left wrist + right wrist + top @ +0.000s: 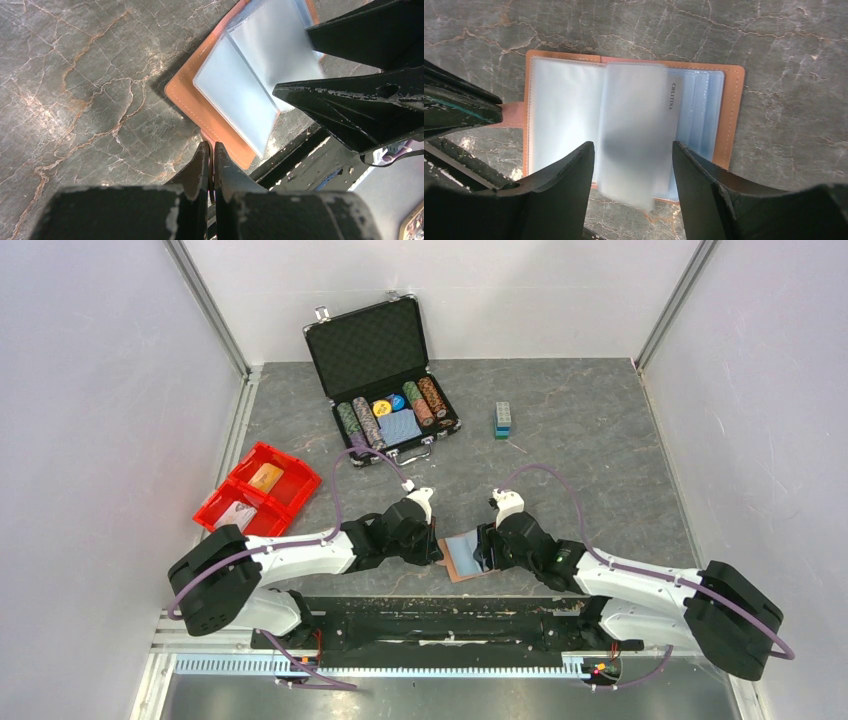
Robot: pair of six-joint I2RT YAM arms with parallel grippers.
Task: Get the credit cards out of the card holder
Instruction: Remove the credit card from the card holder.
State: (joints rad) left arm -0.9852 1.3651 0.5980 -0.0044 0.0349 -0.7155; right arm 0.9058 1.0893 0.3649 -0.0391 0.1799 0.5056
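the brown card holder point(463, 558) lies open on the table point(600, 440) near its front edge. the left gripper point(211, 150) is clamped on its closing tab point(514, 115). the right gripper point(631, 147) has its jaws apart, straddling a raised clear sleeve point(636, 115).

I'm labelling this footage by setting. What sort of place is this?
Most likely a robot lab test cell, not a home: plain white panel walls box in a grey marbled tabletop, with staged props such as an open black poker-chip case and a red plastic bin.
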